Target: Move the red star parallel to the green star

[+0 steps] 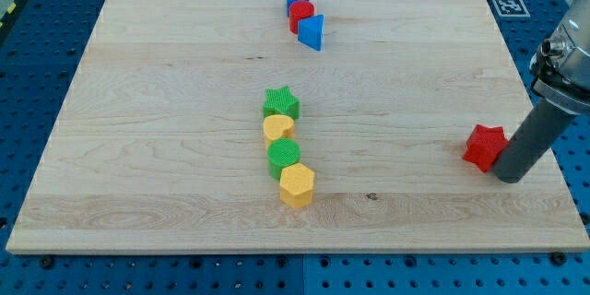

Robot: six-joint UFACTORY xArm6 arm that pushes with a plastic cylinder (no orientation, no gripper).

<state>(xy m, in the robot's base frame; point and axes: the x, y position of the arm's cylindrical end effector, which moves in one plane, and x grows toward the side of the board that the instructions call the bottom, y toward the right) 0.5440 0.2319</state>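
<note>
No jaws fitted, so no jaw state to report; my tip is seen touching the red plastic star block on its right side, near view's right edge of wooden board. Green plastic star block sits mid-board, well apart. Not yet level w/ it, clearly lower; alignment still to be done.

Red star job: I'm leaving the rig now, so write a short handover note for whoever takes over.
My tip rests against the red star on its right side, near the board's right edge.
The green star tops a column at centre: yellow heart, green cylinder, yellow hexagon.
Done: contact made.
Left: push the red star until level with the green star.
</note>
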